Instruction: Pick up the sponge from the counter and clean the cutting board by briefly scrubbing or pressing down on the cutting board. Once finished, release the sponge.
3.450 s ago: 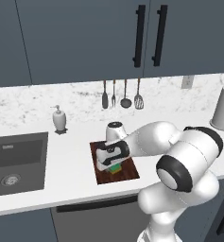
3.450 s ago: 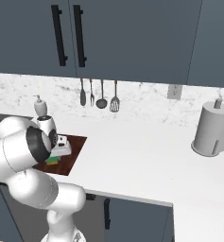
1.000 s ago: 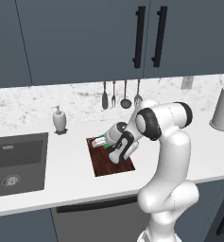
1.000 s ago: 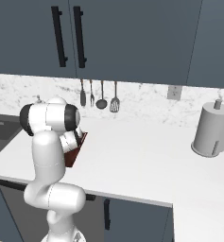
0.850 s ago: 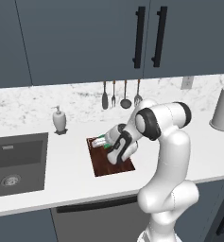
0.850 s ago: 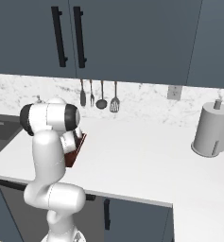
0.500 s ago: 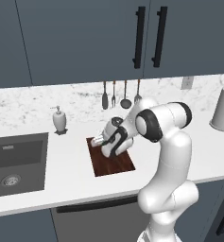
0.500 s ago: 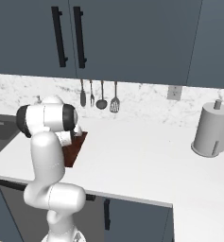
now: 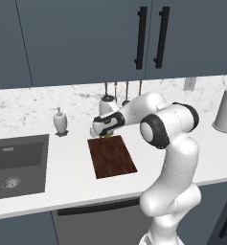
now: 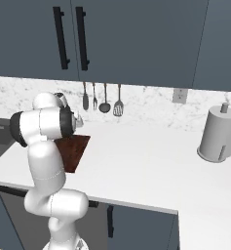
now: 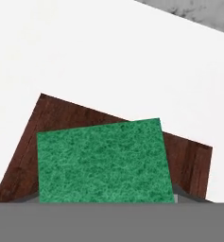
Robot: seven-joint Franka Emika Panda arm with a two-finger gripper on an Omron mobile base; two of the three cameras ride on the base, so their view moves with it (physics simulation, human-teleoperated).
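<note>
**Hand grips the sponge at the board's far edge**

The hand [image 9: 99,130] is closed on the sponge [image 11: 105,160], its jaws narrowed onto the block; in the left base view it sits at the far edge of the cutting board [image 9: 111,156], near the far left corner, with a sliver of green showing at its tip; whether the sponge presses on the wood or hangs just above it cannot be told. In the hand view the green top of the sponge lies square to the camera, covering much of the board's corner; dark grained wood shows on both sides of it, and white surface [image 11: 108,61] lies beyond.

The board lies flat on the surface, its long sides running from the front edge toward the backsplash; the rest of its face is bare. To its left stands a soap dispenser [image 9: 61,121], near the back edge; further left, a dark sink [image 9: 17,163] is sunk into the surface. Behind the hand, utensils [image 10: 105,100] hang on the speckled backsplash; a paper towel roll [image 10: 219,134] stands upright well apart to the right, toward the back edge.
</note>
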